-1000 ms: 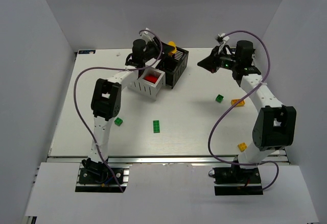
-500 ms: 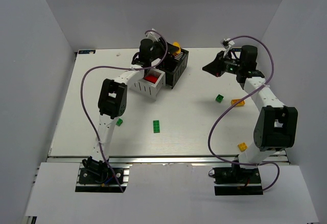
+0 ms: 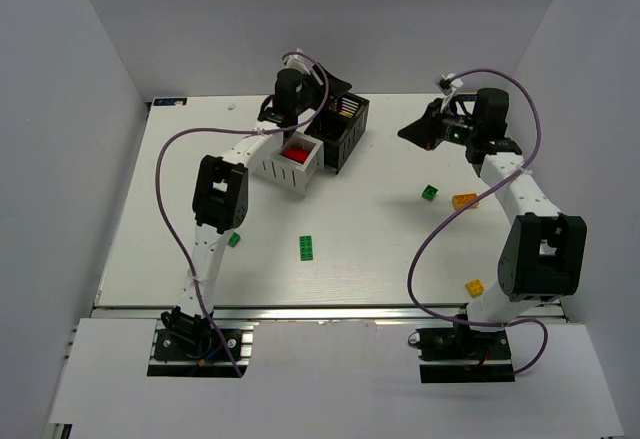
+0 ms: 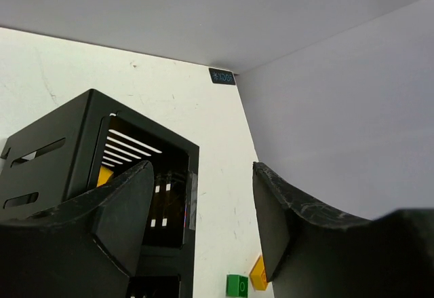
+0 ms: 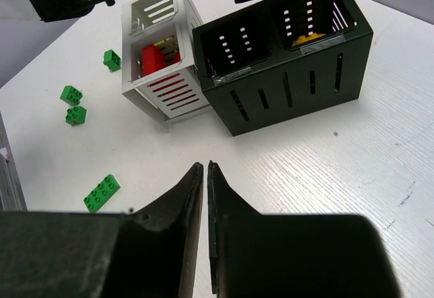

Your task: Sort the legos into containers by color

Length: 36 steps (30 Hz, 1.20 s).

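left gripper [image 4: 202, 176] hangs over the black container [image 5: 291, 87] with its fingers spread and nothing between them; right gripper [image 5: 205, 169] is raised over its own side of the table, jaws pressed nearly together with only a thin slit between, holding nothing; an orange-yellow lego [image 5: 308, 39] lies in the black container's compartment farther from the white container [image 5: 163, 98], and red legos [image 5: 157, 57] fill one compartment of the white one; the two containers stand touching at the far middle of the table; loose legos lie well apart on the surface: a long green brick [image 3: 307, 247] near the centre, a small green brick [image 3: 429, 193] and an orange brick [image 3: 464, 200] just beside each other on the right, a yellow brick [image 3: 474, 287] nearer the right base, and small green bricks [image 5: 70, 94] on the left; the step in hand reads as a drop into the black container; the next move probably calls for one arm to go down to a loose brick, jaws wide enough to straddle it and square to its sides; the white table [image 3: 380, 259] is matte and sits inside pale grey walls [image 3: 80, 109]; purple cables [image 3: 430, 249] loop along both arms.
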Each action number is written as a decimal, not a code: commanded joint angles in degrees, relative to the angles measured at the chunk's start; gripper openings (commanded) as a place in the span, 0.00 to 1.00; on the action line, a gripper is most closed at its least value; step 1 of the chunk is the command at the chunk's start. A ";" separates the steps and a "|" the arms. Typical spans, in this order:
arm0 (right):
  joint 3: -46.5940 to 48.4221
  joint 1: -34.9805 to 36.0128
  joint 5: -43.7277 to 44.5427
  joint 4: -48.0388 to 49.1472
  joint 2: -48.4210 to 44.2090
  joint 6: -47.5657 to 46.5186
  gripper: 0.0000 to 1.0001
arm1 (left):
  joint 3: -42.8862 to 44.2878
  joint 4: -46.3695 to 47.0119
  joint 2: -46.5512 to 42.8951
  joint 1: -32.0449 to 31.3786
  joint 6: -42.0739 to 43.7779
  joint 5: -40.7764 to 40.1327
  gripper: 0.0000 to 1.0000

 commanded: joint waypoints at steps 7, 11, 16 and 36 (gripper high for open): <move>0.43 -0.55 6.99 -8.41 -4.47 -15.39 0.88 | 1.61 -6.05 -9.11 -0.35 8.33 -4.38 0.56; -0.36 -0.81 16.39 -14.01 -3.95 -27.88 0.89 | -8.30 -8.53 -19.65 -0.09 16.07 -8.15 0.39; 3.14 -1.08 18.27 -36.53 -0.97 -56.76 0.85 | -32.11 -6.34 -38.43 2.02 20.39 -10.80 0.38; 16.95 -4.94 51.13 -64.66 19.07 -108.24 0.84 | -81.53 -19.60 -85.85 5.62 14.95 -30.04 0.98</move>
